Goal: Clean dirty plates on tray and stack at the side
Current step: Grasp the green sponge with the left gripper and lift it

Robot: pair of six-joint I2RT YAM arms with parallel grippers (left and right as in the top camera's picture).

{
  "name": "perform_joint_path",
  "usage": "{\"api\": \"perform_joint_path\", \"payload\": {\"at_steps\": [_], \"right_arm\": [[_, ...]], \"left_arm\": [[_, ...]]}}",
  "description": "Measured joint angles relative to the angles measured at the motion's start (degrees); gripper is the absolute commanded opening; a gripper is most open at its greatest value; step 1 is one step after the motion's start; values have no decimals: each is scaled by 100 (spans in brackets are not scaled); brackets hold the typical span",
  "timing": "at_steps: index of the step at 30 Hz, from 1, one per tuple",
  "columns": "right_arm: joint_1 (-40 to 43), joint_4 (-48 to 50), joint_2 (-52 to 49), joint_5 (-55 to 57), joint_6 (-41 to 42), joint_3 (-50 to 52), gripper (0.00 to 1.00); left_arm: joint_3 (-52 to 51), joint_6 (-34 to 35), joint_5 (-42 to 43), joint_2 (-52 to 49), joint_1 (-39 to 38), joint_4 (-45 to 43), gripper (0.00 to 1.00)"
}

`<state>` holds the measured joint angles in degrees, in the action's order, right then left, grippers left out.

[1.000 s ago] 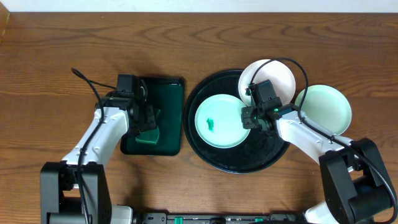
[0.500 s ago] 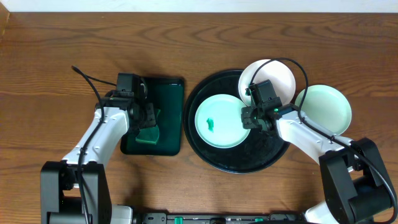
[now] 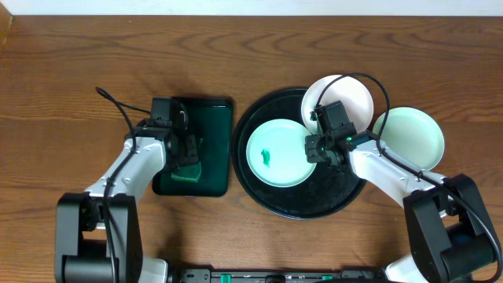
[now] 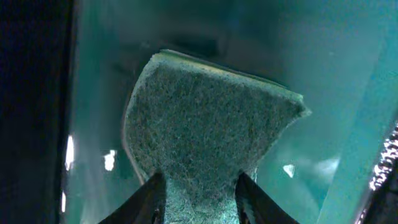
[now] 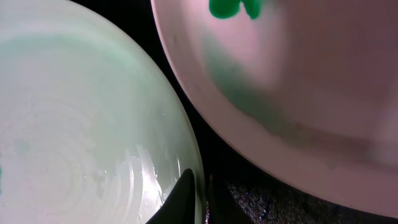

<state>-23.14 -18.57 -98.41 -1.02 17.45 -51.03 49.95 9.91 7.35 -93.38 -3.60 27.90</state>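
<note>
Your right gripper (image 5: 198, 198) is pinching the rim of the smeared mint plate (image 3: 275, 153), which lies on the black tray (image 3: 314, 203). The white plate (image 3: 350, 93), also smeared green, overlaps the tray's upper right rim, making 2 plates there. The other mint plate (image 3: 413, 135) sits on the worktop (image 3: 78, 63) just beside it. Your left gripper (image 4: 200, 200) is open around the sponge (image 4: 205, 118) in the green tray (image 3: 211, 118).

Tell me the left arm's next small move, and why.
Probably close on the sponge in the green tray: the left pincer is still open around its end, and the right pincer grips the smeared mint plate by its rim.
</note>
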Motion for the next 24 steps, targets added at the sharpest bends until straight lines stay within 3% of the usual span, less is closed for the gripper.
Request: {"api": "perform_joint_path", "payload": {"at_steps": [12, 24], "right_arm": [[0, 2, 0, -2, 0, 0, 7], [0, 0, 0, -2, 13, 0, 7]], "left_arm": [[0, -55, 98, -74, 0, 2, 40], [0, -79, 127, -74, 0, 76, 39]]}}
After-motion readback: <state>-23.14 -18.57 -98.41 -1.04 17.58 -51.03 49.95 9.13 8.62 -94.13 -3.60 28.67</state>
